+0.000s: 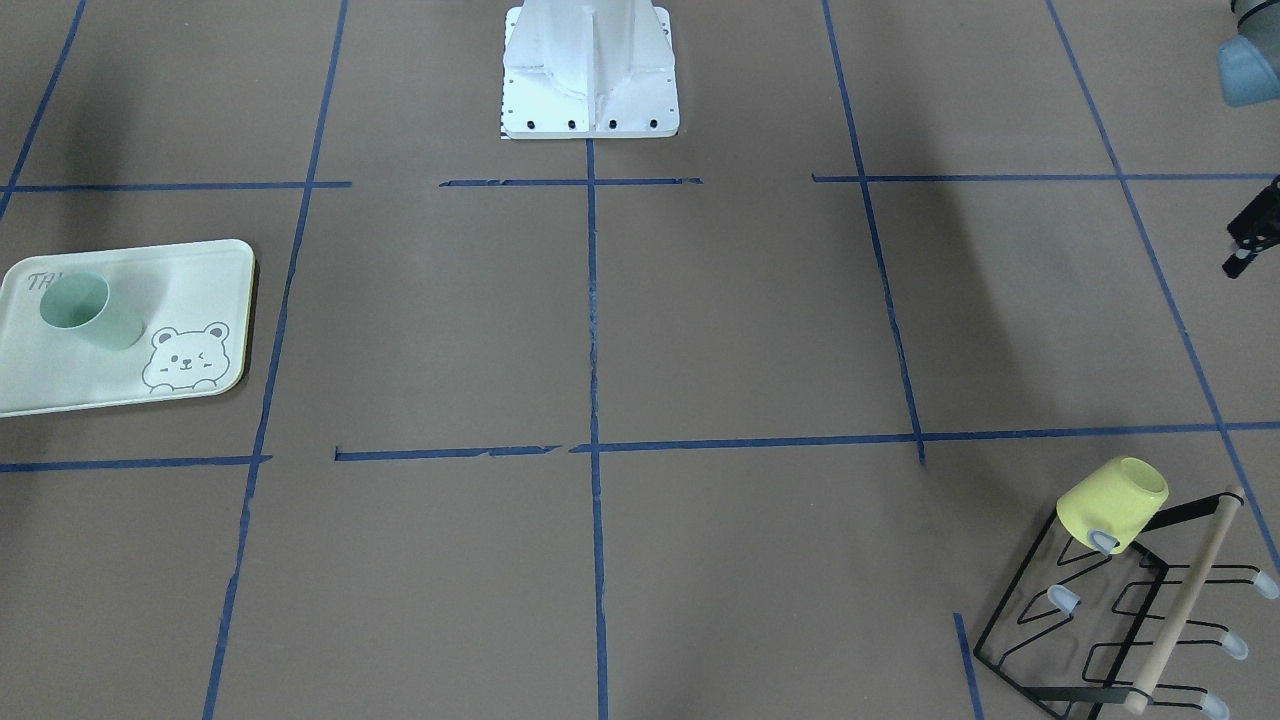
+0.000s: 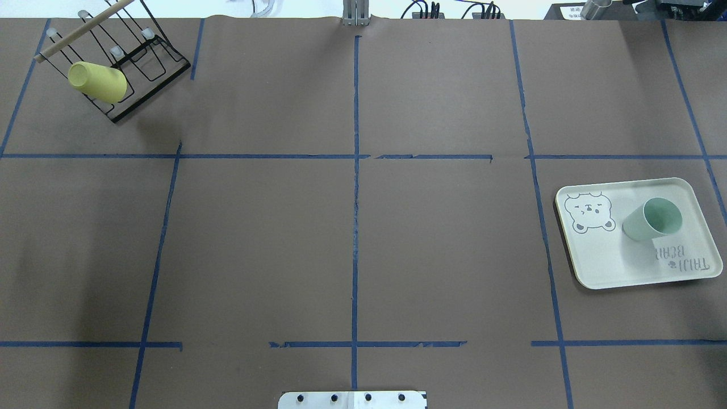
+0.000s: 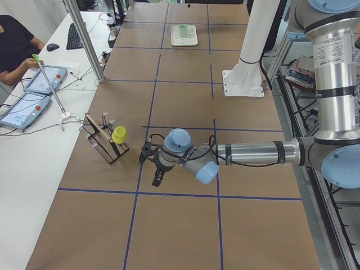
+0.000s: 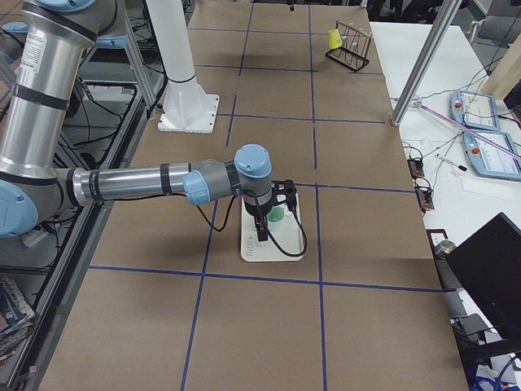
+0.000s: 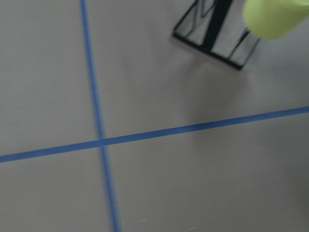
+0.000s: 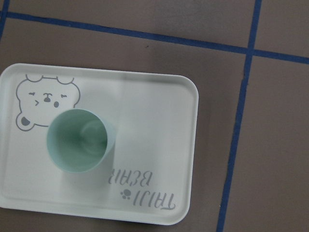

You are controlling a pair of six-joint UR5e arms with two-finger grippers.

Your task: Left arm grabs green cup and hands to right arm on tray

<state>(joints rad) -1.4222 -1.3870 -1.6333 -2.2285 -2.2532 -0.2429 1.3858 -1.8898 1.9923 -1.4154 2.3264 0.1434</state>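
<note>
The green cup point(image 2: 653, 220) stands upright, mouth up, on the tray point(image 2: 608, 258) at the right end of the table point(image 2: 255, 244), between the bear drawing and the lettering. Nothing touches it. By the look of it the hand-over and the placing are done, and little or nothing is left but for the arms to clear off.

The right claw point(image 4: 262, 232) hangs above the tray, near the cup and apart from it. The left claw point(image 3: 151, 170) hovers well above the table at the far left end, near the rack point(image 2: 150, 94) that carries a yellow cup point(image 2: 97, 82). Both claws are wide open; neither has anything in it that I can see.

The table is covered in brown paper marked into squares with blue tape point(image 2: 356, 227). The white robot base point(image 1: 590, 70) sits at the near middle edge. Along the far side runs a white bench with control tablets point(image 3: 45, 79), cables and a seated person point(image 3: 14, 45).
</note>
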